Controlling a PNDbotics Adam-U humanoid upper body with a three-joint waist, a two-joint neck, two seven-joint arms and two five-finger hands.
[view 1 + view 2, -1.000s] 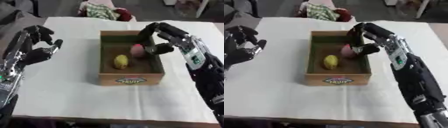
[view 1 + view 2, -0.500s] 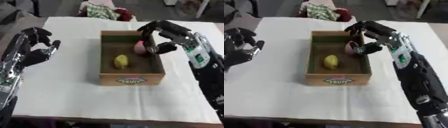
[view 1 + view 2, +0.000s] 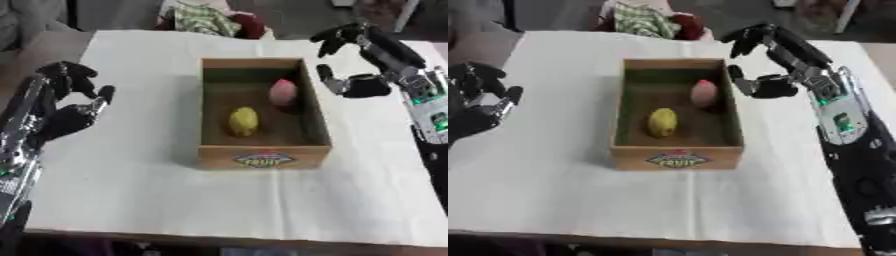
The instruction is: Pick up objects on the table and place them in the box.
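On white table (image 3: 131,200), box (image 3: 262,152) holds yellow fruit (image 3: 244,120) and pink fruit (image 3: 283,92). Right hand (image 3: 773,85) has withdrawn past box's right rim, fingers spread, empty: pink fruit apparently just released. Left hand (image 3: 66,117) idle, fingers relaxed, empty.

One legible marking only: a diamond-shaped label (image 3: 263,160) on the near outer wall of the cardboard box (image 3: 215,153). It reads "FRUIT" in light capitals on a dark diamond with a blue-grey border. No other text, number or sign can be read.
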